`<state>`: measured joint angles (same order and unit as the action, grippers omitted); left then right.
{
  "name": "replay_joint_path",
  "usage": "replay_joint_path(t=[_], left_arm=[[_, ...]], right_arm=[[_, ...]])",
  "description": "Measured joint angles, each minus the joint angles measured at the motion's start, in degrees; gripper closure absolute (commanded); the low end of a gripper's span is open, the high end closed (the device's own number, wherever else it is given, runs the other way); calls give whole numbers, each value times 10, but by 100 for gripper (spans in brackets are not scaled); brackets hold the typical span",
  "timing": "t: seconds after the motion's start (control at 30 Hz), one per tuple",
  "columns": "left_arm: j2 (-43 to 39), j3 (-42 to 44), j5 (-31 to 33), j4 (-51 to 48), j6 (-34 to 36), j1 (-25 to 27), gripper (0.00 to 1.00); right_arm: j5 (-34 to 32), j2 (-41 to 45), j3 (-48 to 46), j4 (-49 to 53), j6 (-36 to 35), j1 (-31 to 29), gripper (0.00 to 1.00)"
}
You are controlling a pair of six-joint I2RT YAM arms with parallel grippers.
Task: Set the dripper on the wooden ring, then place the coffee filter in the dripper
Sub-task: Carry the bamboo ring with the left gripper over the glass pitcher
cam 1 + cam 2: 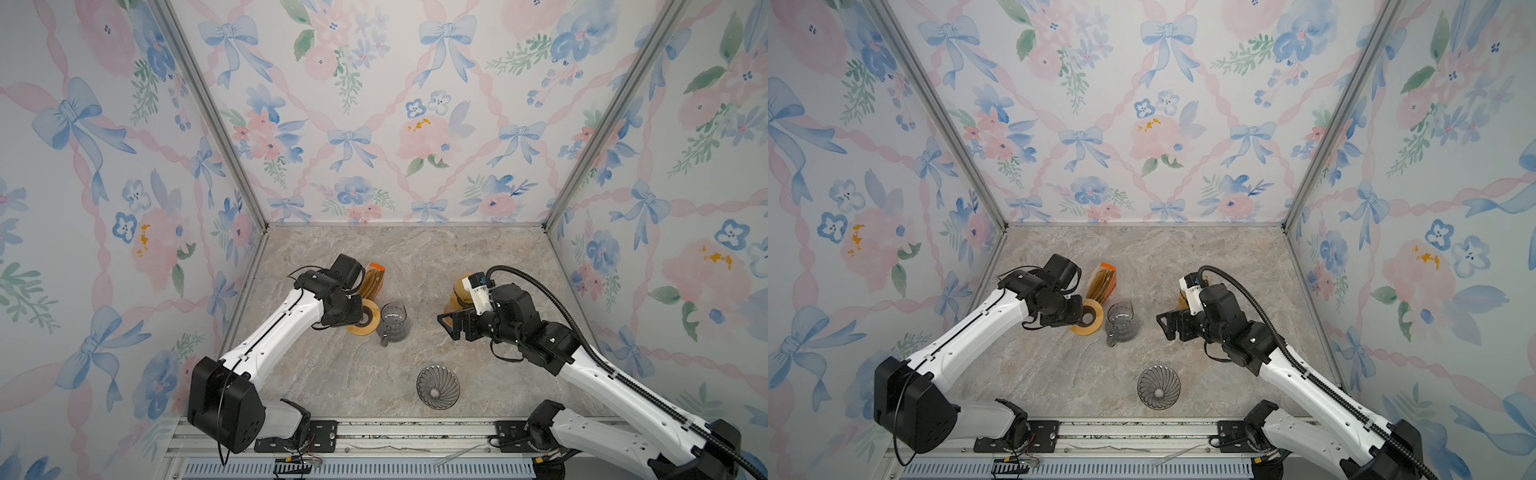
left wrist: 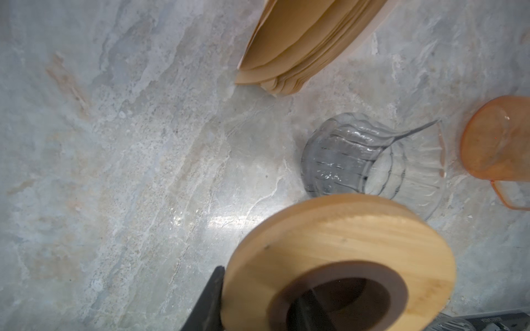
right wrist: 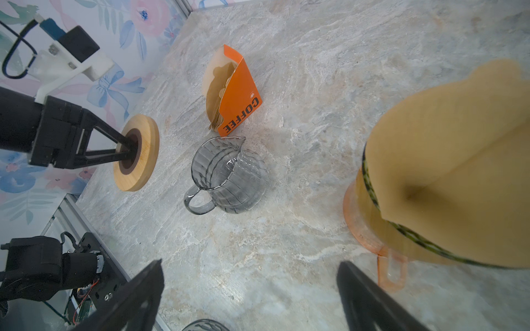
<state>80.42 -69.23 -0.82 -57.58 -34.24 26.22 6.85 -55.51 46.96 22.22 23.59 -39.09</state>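
The left gripper [image 3: 129, 149] was closed on a wooden ring [image 3: 146, 149]. In the left wrist view, one finger [image 2: 311, 311] showed inside the ring's dark-lined hole and another lay against its outer edge. The ring was held roughly level, flat face up. It was clear of the table [image 1: 478, 257]. In both top views the ring was just beside a clear glass jug [image 1: 392, 324], on that jug's left. The jug stood upright near the middle of the table, between the two grippers, with its handle toward the front edge. Behind the jug, an orange pack [image 3: 238, 100] marked COFFEE leaned on the table with a stack of brown paper filters fanned out of it. The right gripper [image 3: 249, 301] had its jaws spread wide above bare table, pointing toward the jug but well apart from it. The coffee filter [image 3: 459, 160], a brown paper cone, was seated in the orange dripper [image 3: 361, 226], with its upper edge rising above the dripper's rim. The orange dripper stood on the right side of the table with its handle resting on the surface. In both top views this pair sat behind the right wrist and was partly hidden by it. A ribbed grey glass cone [image 1: 438, 386] stood near the front edge of the table, well apart from the jug and from both grippers.
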Motion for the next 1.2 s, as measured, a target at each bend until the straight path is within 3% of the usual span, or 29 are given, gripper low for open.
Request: replay_joint_path(t=[0.33,0.73,1.2], left_arm=[[125,-99,-16,-9,73,7,72],[238,-219,-16,-28,111,43,72],[274,-252,-20,-70,147,59,72]], right_arm=[[0,-3,12,9,0,0,4],[0,-7,13,12,0,0,4],[0,-7,13,16,2,0,4]])
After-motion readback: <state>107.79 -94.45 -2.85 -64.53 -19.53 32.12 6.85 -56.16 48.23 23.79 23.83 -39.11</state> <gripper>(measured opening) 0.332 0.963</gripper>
